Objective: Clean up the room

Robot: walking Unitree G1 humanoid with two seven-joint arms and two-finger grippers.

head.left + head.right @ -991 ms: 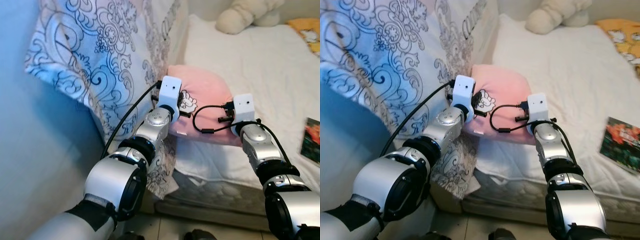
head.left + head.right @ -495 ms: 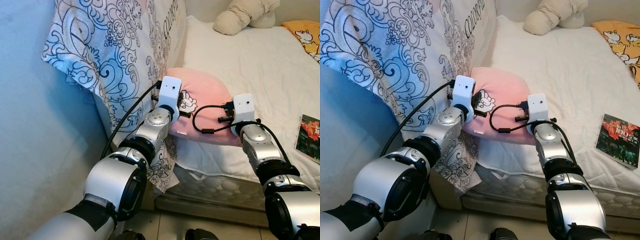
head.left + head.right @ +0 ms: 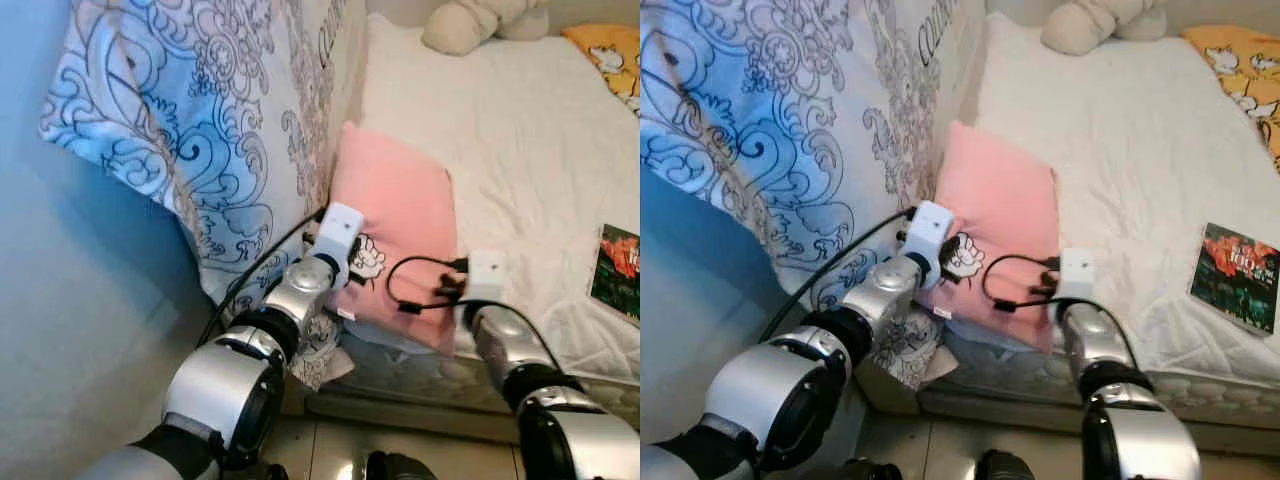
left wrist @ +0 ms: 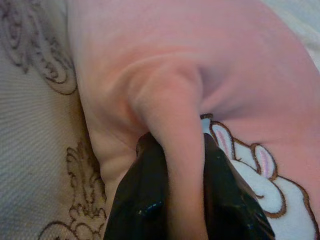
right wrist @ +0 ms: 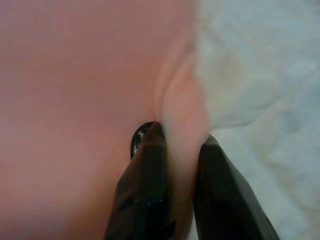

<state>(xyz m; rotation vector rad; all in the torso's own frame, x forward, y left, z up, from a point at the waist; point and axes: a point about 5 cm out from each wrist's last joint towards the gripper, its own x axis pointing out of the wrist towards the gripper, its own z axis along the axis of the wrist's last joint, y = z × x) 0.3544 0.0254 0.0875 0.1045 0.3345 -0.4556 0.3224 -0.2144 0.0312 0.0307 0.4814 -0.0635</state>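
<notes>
Left eye view: the patterned quilt [image 3: 200, 120] hanging at the left of the bed carries printed lettering near its top edge, too cropped to read. The book [image 3: 1238, 275] lying on the white bed [image 3: 1140, 130] to the right shows pale cover lettering that partly reads "100" in the right eye view. The pink pillow [image 3: 395, 220] bears a white cartoon rabbit print with brown outlines, no text.

Left tool [image 4: 182, 150]: fingers pressed together on a raised fold of the pink pillow, at its edge next to the quilt, just beside the rabbit print.

Right tool [image 5: 177, 145]: fingers pinching a fold at the pillow's other edge, where pink fabric meets the white sheet.

The pillow lies on the near left part of the bed, against the quilt. A cream plush toy [image 3: 470, 25] sits at the far end; a yellow cloth [image 3: 1245, 50] lies at the far right.
</notes>
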